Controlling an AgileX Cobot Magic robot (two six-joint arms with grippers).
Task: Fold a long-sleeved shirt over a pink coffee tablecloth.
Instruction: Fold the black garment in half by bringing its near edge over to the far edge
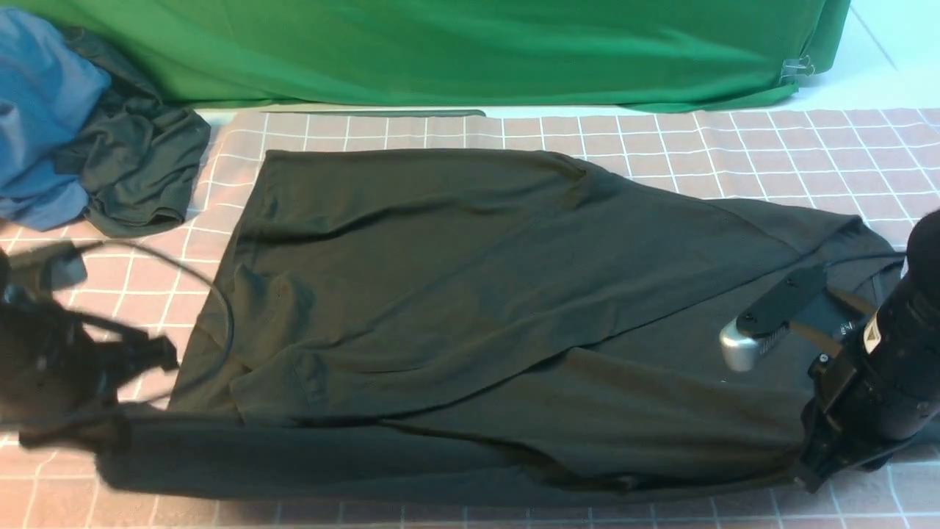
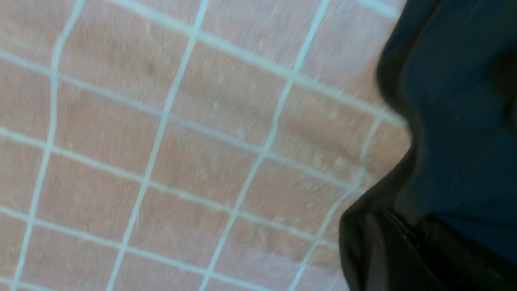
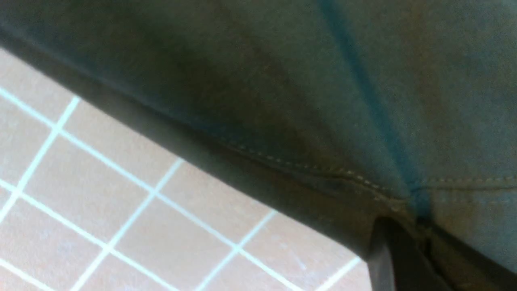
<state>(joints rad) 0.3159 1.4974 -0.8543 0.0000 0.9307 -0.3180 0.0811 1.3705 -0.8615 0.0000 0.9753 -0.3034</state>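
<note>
From the front, the long-sleeved shirt (image 1: 455,294) lies on the pink coffee tablecloth (image 1: 808,147), with the blurred left gripper (image 1: 88,426) and the right gripper (image 1: 808,466) at its near corners. In the left wrist view, dark cloth meets the jaws, but I cannot tell whether they grip it. In the right wrist view, the jaws are pinched on the stitched hem.

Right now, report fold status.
Right gripper shut on long-sleeved shirt hem. Left gripper blurred, grip unclear. Shirt part-folded on tablecloth. Other garments apart.

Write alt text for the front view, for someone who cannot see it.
A black long-sleeved shirt lies partly folded on a pink coffee tablecloth, the robot's left arm and right arm at its near corners. A blue garment and a dark garment are heaped far left; a green cloth hangs behind.
</note>
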